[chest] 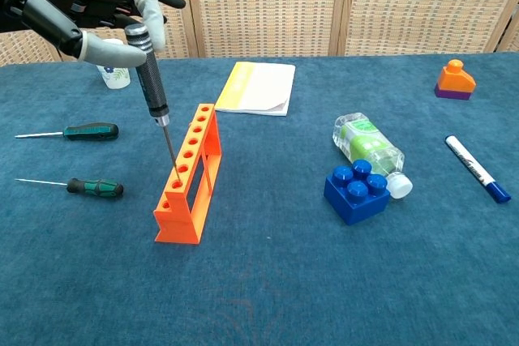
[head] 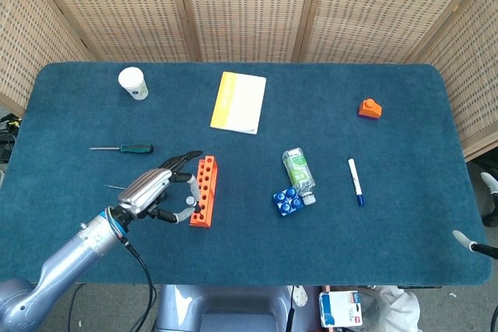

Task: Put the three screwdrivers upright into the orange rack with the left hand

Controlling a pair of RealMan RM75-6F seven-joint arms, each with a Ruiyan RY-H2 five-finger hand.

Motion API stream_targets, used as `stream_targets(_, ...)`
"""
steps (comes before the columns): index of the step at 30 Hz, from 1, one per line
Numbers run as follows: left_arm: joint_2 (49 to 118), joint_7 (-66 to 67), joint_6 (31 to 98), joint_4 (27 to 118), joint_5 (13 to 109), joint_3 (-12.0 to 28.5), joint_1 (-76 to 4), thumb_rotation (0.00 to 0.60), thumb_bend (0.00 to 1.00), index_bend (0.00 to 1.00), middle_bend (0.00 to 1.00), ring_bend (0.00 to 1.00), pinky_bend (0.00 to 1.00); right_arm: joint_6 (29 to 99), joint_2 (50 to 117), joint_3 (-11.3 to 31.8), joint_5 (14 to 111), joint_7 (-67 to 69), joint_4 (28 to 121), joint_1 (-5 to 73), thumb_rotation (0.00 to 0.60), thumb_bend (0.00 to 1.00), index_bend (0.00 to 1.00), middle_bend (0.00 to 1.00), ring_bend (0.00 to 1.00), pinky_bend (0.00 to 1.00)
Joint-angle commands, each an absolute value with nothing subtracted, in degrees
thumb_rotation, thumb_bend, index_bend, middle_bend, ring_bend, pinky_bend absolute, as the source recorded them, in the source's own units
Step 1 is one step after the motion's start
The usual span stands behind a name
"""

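Orange rack (chest: 190, 176) stands left of centre on the table, all holes empty so far. Left hand (chest: 89, 6) pinches a black-handled screwdriver (chest: 152, 91) near-upright, tip at a near-end rack hole, not seated yet by my read. Two green-handled screwdrivers (chest: 96, 188) lie flat to the left of the rack, untouched. Roughly first of three in progress. Right hand partly in view at the right edge.
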State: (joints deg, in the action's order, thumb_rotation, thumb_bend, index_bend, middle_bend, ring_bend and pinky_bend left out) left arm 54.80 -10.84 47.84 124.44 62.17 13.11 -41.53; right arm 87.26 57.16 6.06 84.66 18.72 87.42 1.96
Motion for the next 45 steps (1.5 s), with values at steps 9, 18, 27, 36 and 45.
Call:
stream_targets(9,54.9,-10.8,47.2,124.3,61.9,13.1,-42.0,0.600,0.46,0.65,0.00,0.00,0.00,87.2,57.1,6.1,84.6,18.8,87.4,1.9,0.600,0.00,0.00,0.00,0.00,0.00)
stream_targets(18,55.3,-10.3,47.6,124.1,61.2,13.2,-42.2,0.600,0.46,0.65,0.00,0.00,0.00,87.3,57.0,6.1,84.6,18.9,87.4,1.9,0.600,0.00,0.00,0.00,0.00,0.00)
stream_targets(27,55.1,-10.0,47.5,124.3,60.8,13.3,-42.5,0.600,0.46,0.65,0.00,0.00,0.00,87.2,57.0,6.0,84.7,18.8,87.6,1.9,0.600,0.00,0.00,0.00,0.00,0.00)
stream_targets(36,56.5,-8.8,47.2,123.3,59.6,12.7,-43.2,0.600,0.46,0.65,0.00,0.00,0.00,86.9,57.0,6.0,84.6,18.9,87.5,2.0,0.600,0.00,0.00,0.00,0.00,0.00)
stream_targets(45,59.4,-7.3,47.6,121.6,59.7,11.0,-43.1,0.600,0.46,0.65,0.00,0.00,0.00,86.9,57.0,6.0,84.6,18.8,87.5,2.1,0.600,0.00,0.00,0.00,0.00,0.00)
